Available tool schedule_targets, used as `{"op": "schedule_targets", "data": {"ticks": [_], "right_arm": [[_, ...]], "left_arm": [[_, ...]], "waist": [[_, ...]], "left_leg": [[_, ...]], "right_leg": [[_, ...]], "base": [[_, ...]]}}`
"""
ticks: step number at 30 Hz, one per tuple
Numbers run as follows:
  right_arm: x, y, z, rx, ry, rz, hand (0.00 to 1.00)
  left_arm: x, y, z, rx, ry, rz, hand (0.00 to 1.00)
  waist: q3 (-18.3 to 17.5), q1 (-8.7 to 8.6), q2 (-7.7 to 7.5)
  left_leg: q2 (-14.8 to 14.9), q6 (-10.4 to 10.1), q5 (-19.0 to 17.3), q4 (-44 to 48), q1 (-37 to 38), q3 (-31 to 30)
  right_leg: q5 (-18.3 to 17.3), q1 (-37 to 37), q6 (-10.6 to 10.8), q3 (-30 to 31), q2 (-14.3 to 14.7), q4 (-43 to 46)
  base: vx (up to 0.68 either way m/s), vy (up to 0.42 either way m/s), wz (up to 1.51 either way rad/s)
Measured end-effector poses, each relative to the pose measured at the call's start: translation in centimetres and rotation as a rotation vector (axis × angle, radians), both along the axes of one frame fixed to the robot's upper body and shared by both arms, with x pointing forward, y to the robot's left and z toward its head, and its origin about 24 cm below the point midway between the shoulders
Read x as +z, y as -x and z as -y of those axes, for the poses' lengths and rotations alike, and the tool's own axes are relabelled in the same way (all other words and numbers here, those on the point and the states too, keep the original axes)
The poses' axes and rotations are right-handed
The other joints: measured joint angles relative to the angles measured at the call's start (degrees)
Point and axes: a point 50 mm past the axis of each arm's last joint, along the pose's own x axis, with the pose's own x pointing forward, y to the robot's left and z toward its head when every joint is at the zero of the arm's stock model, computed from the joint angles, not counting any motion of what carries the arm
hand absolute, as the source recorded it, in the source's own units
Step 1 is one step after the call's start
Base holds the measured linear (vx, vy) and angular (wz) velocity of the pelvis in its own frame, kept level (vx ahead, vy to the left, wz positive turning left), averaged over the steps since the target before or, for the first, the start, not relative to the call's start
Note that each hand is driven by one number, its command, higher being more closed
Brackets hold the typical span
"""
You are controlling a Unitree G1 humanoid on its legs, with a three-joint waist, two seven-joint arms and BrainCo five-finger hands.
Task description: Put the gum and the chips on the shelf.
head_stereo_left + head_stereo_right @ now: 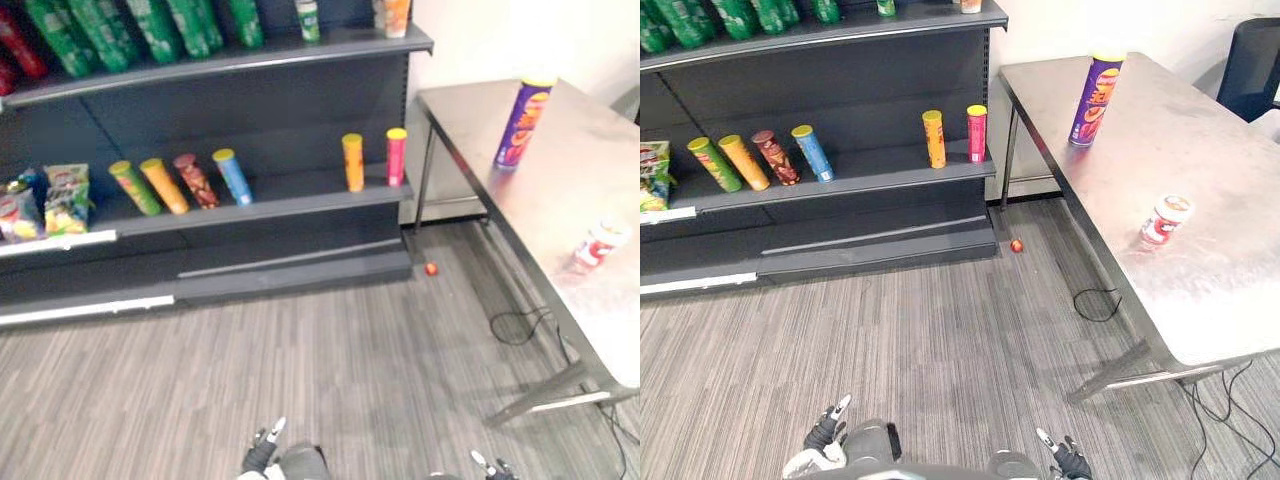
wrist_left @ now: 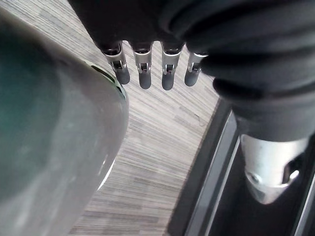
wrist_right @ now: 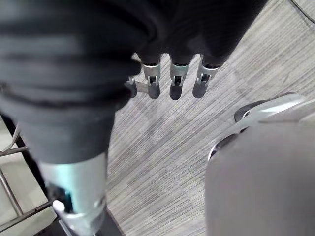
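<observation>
Nothing looks shelved yet; the chips can [image 1: 1095, 98] stands at the table's [image 1: 1230, 130] far end; the gum tub [image 1: 1166, 219] sits mid-table; the shelf [image 1: 890, 172] waits beside the table; the left hand [image 1: 826, 430] and right hand [image 1: 1070, 458] hang straight-fingered, empty.

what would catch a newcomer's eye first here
The tall purple chips can stands at the far end of the steel table, with a small red-and-white gum tub nearer on the same top. To the left, a row of bright cans lines the dark shelf, and a tiny red ball lies on the floor by its corner.
</observation>
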Motion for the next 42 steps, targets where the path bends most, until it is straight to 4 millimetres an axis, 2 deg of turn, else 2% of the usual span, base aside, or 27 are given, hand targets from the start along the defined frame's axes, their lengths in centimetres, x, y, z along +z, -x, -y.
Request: {"op": "schedule_targets", "data": {"ticks": [2, 3, 4, 5, 6, 7, 10, 11, 14, 15, 16, 17, 18, 19, 20, 22, 25, 26, 27, 28, 29, 32, 34, 35, 36, 38, 42], "right_arm": [[0.0, -0.6, -0.6, 0.004, -0.011, 0.02, 0.0], [0.1, -0.7, -0.7, 0.008, -0.012, 0.025, 0.0], [0.1, -1.0, -1.1, 0.025, -0.015, 0.034, 0.0], [0.0, -1.2, -1.6, 0.043, -0.025, 0.035, 0.0], [-0.1, -1.2, -2.7, 0.044, -0.053, 0.034, 0.0], [-0.2, -1.6, -3.9, 0.043, -0.086, 0.048, 0.0], [-0.4, -1.3, -4.9, 0.002, -0.122, 0.038, 0.0], [-0.4, -1.3, -5.0, -0.021, -0.128, 0.04, 0.0], [-0.2, -2.1, -4.3, -0.033, -0.114, 0.061, 0.0], [-0.1, -2.3, -3.8, -0.03, -0.098, 0.069, 0.0], [0.0, -2.7, -3.4, -0.021, -0.088, 0.077, 0.0], [0.1, -3.0, -3.1, -0.009, -0.076, 0.085, 0.0], [0.2, -3.1, -3.1, 0.003, -0.07, 0.088, 0.0], [0.3, -3.4, -3.2, 0.033, -0.062, 0.097, 0.0], [0.4, -3.2, -2.8, 0.06, -0.046, 0.095, 0.0], [0.8, -4.2, -1.8, 0.107, -0.009, 0.118, 0.0], [1.2, -5.3, -1.2, 0.115, 0.013, 0.142, 0.0], [1.4, -5.7, -1.0, 0.109, 0.017, 0.156, 0.0], [1.3, -5.5, -1.2, 0.112, 0.015, 0.149, 0.0], [1.2, -5.4, -1.6, 0.123, 0.005, 0.145, 0.0], [1.0, -5.1, -2.1, 0.131, -0.007, 0.137, 0.0], [0.9, -4.5, -1.1, 0.124, 0.012, 0.105, 0.0], [0.6, -3.6, -0.8, 0.104, 0.012, 0.081, 0.0], [0.5, -3.1, -1.0, 0.107, 0.006, 0.066, 0.0], [0.4, -3.1, -1.5, 0.121, -0.007, 0.062, 0.0], [0.4, -3.3, -1.9, 0.144, -0.015, 0.068, 0.0], [0.4, -3.4, -1.7, 0.137, -0.009, 0.069, 0.0]], "left_arm": [[0.1, -0.1, -0.3, -0.003, -0.022, 0.003, 0.0], [0.1, -0.1, -0.3, -0.002, -0.025, 0.003, 0.0], [0.2, -0.1, -0.5, 0.008, -0.03, 0.007, 0.0], [0.2, -0.1, -0.9, 0.021, -0.036, 0.006, 0.0], [0.2, 0.2, -1.6, 0.037, -0.052, -0.001, 0.0], [0.2, 0.5, -2.2, 0.057, -0.06, -0.008, 0.0], [-0.1, 1.6, -2.9, 0.062, -0.068, -0.055, 0.0], [-0.3, 2.0, -2.9, 0.06, -0.063, -0.082, 0.0], [-0.7, 2.8, -2.3, 0.006, -0.053, -0.133, 0.0], [-0.8, 2.9, -1.9, -0.032, -0.05, -0.15, 0.0], [-0.9, 3.0, -1.7, -0.06, -0.052, -0.156, 0.0], [-0.9, 3.0, -1.4, -0.098, -0.056, -0.163, 0.0], [-0.9, 3.0, -1.3, -0.125, -0.061, -0.167, 0.0], [-1.0, 3.0, -1.2, -0.166, -0.068, -0.172, 0.0], [-1.0, 3.0, -1.1, -0.18, -0.071, -0.174, 0.0], [-1.3, 3.6, -0.2, -0.201, -0.047, -0.201, 0.0], [-1.3, 3.1, 0.4, -0.224, -0.036, -0.198, 0.0], [-1.2, 2.4, 0.4, -0.242, -0.041, -0.183, 0.0], [-1.1, 2.4, -0.1, -0.244, -0.055, -0.185, 0.0], [-1.1, 2.4, -0.7, -0.244, -0.068, -0.186, 0.0], [-1.0, 1.9, -1.1, -0.261, -0.082, -0.188, 0.0], [-1.0, 1.1, 0.6, -0.324, -0.053, -0.167, 0.0], [-1.0, 1.1, 0.6, -0.331, -0.051, -0.171, 0.0], [-1.0, 1.0, 0.6, -0.336, -0.054, -0.164, 0.0], [-0.9, 0.9, 0.7, -0.336, -0.056, -0.159, 0.0], [-0.9, 0.9, 0.6, -0.334, -0.057, -0.159, 0.0], [-1.0, 1.0, 0.6, -0.331, -0.059, -0.166, 0.0]], "waist": [[-0.29, 0.63, -1.24], [-0.35, 0.73, -1.31], [-0.39, 1.01, -1.6], [-1.08, 0.97, -1.88], [-2.25, 0.94, -3.92], [-3.58, 1.01, -5.29], [-7.33, 1.02, -7.01], [-8.56, 0.92, -7.19], [-9.88, 0.92, -5.74], [-9.34, 0.79, -3.88], [-8.78, 0.71, -3.01], [-8.43, 0.18, -2.47], [-8.38, -0.31, -2.44], [-8.19, -0.73, -2.91], [-8.16, -0.77, -3.21], [-8.61, -0.76, -0.53], [-6.11, -2.15, 1.36], [-3.89, -2.34, 0.26], [-3.74, -1.98, 0.46], [-3.66, -1.94, -0.83], [-2.9, -2.02, -2.13], [-1.94, -2.32, -0.79], [-1.92, -2.41, -0.71], [-1.88, -2.16, -0.64], [-1.79, -1.85, -0.46], [-2.19, -1.87, -1.06], [-1.84, -2.21, -0.47]], "left_leg": [[-1.34, 1.06, 2.38, -19.87, 1.15, -1.6], [-1.23, 1.12, 3.23, -23.37, 1.16, -2.59], [-0.68, -0.23, 6.56, -26.46, 1.2, -3.57], [-1.69, -1.79, 10.03, -24.22, 1.18, -2.31], [-2.94, -1.92, 8.92, -21.79, 0.71, -0.75], [-3.09, -1.74, 4.92, -18.93, 0.57, 1.26], [-4.47, -0.36, 2.01, -17.85, 1.81, 4.24], [-5.28, 0.43, 1.54, -18.28, 2.72, 5.63], [-6.18, 1.95, 0.66, -20.38, 7.08, 8.63], [-5.73, 2.03, 0.61, -22.47, 10.44, 9.94], [-5.35, 2.25, 0.48, -23.76, 13.27, 10.48], [-5.27, 2.25, 0.48, -25.36, 16.39, 11.39], [-5.4, 2.25, 0.48, -26.0, 17.93, 12.05], [-6.11, 2.26, 0.47, -26.59, 20.63, 14.1], [-7.21, 2.29, 0.46, -27.2, 22.71, 14.96], [-6.95, 2.16, 0.74, -32.67, 26.09, 17.8], [-6.65, 1.28, 1.71, -36.5, 29.36, 21.22], [-6.56, 1.35, 2.0, -36.42, 30.9, 22.46], [-5.22, 1.3, 1.97, -36.59, 31.97, 24.1], [-5.37, 1.23, 1.91, -36.42, 32.11, 24.72], [-5.48, 0.66, 1.41, -36.36, 33.44, 24.95], [-8.08, 0.07, 2.71, -42.64, 34.07, 20.78], [-8.39, -1.57, 3.85, -42.84, 34.24, 20.55], [-7.92, -1.56, 3.86, -41.57, 33.79, 20.67], [-7.88, -1.56, 3.86, -40.52, 33.45, 21.0], [-8.3, -1.56, 3.84, -39.92, 32.71, 22.01], [-8.69, -1.55, 3.84, -39.91, 32.17, 22.33]], "right_leg": [[-1.52, 1.96, 2.91, 2.15, -3.35, -0.36], [-2.08, 2.26, 3.76, 2.71, -4.0, -0.4], [-3.86, 2.63, 5.72, 4.58, -5.52, -0.47], [-4.79, 3.23, 6.05, 6.12, -6.98, -0.47], [-4.06, 3.06, 4.75, 9.13, -8.57, -0.69], [0.24, 2.44, 2.59, 13.84, -9.22, -0.97], [9.04, 0.37, 3.73, 17.84, -10.7, -1.66], [11.73, -0.47, 3.72, 19.27, -11.56, -1.7], [20.33, -4.84, 2.23, 23.74, -12.24, 3.71], [21.91, -7.81, 1.2, 24.11, -11.35, 9.23], [18.91, -10.15, 0.62, 23.43, -9.69, 14.98], [14.64, -13.45, -0.45, 20.19, -8.18, 22.07], [13.27, -15.2, -0.78, 17.32, -7.83, 24.88], [13.36, -18.01, -0.96, 9.4, -8.09, 26.6], [13.53, -18.15, -2.41, 1.47, -11.07, 27.24], [13.48, -17.73, -2.72, -11.15, -13.88, 26.55], [13.86, -18.31, -2.82, -18.25, -15.4, 28.37], [15.23, -20.57, -5.37, -20.93, -18.18, 33.78], [8.79, -20.37, -1.76, -24.49, -16.11, 29.53], [11.75, -19.23, -2.57, -26.64, -14.87, 24.66], [9.66, -17.02, -4.87, -28.37, -13.6, 21.57], [9.64, -16.6, -4.89, -28.86, -12.37, 19.64], [9.42, -14.96, -4.52, -28.82, -11.12, 16.12], [9.66, -12.58, -4.04, -28.3, -8.79, 9.62], [11.15, -10.03, -1.82, -26.49, -6.24, 1.96], [12.93, -8.5, 0.26, -24.8, -4.63, -4.66], [14.76, -9.15, 0.16, -23.45, -3.66, -7.32]], "base": [[0.42, 0.335, -0.49], [0.39, 0.442, -0.55], [0.38, 0.513, -0.49], [0.38, 0.506, -0.59], [0.51, 0.573, -0.58], [0.43, 0.45, -0.55], [0.39, 0.411, -0.45], [0.49, 0.443, -0.64], [0.33, 0.254, -0.72], [0.26, 0.156, -0.91], [0.2, 0.089, -0.94], [0.15, 0.041, -0.68], [0.14, 0.017, -0.68], [0.15, -0.006, -0.79], [0.19, 0.02, -1.13], [0.14, 0.028, -1.31], [0.1, -0.021, -0.95], [0.02, -0.109, -0.78], [0.01, -0.142, -0.83], [0.03, -0.171, -0.87], [0.03, -0.156, -0.64], [-0.03, -0.07, -0.35], [-0.01, -0.03, 0.11], [0.01, -0.052, -0.02], [0.0, -0.01, -0.13], [-0.02, 0.054, -0.28], [-0.05, 0.028, -0.24]]}}
